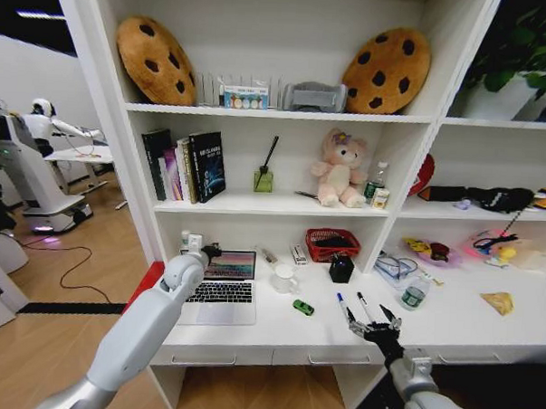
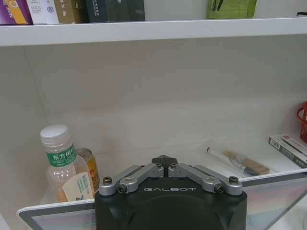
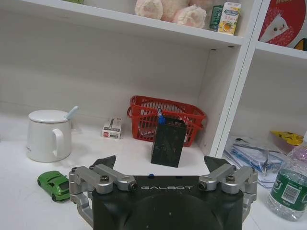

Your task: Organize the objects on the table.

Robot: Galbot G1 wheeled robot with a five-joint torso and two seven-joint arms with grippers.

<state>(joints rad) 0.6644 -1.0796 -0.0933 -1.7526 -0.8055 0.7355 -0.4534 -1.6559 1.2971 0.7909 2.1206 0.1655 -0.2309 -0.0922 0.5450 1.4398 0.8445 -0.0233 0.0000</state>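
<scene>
White surface point(image 1: 467, 322) carries the clutter, and the left tool point(image 1: 209, 252) sits at the top edge of the open laptop point(image 1: 220, 291), its fingers pressed together, probably to fold the screen down. The laptop's hinge runs left to right and its screen faces the robot. The green toy car point(image 1: 303, 307) lies slanted. The pens point(image 1: 355, 305) point away from the robot, under the spread right tool point(image 1: 375, 328).

The right gripper point(image 3: 159, 165) hangs over the white table point(image 3: 120, 155), fingers spread wide. Ahead stand a black box point(image 3: 168, 143), red basket point(image 3: 165, 119), white mug point(image 3: 47, 136) and green toy car point(image 3: 54, 185).
</scene>
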